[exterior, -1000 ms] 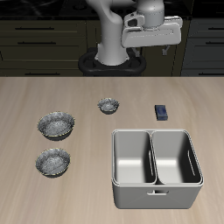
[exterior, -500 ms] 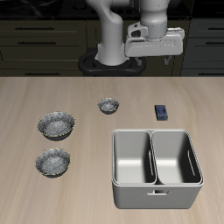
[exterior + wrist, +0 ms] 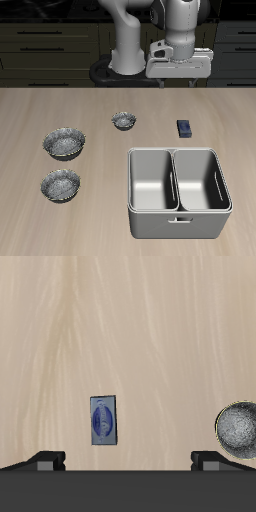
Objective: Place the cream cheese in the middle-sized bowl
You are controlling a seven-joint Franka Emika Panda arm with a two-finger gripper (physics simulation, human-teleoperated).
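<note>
The cream cheese is a small flat dark blue packet lying on the wooden table; in the wrist view the cream cheese shows its paler label. My gripper hangs high above the table, behind the packet, open and empty, with both fingertips spread wide apart. The middle-sized bowl is speckled grey-and-white and stands near the table's front edge, far from the packet. It holds nothing.
A slightly wider speckled bowl stands just behind the middle-sized one. A tiny speckled bowl sits farther back, beside the packet, also seen from the wrist. A metal two-compartment tub stands in front of the packet.
The gripper has moved forward and down from the back of the table toward the spot above the cream cheese. The objects on the table have not moved.
</note>
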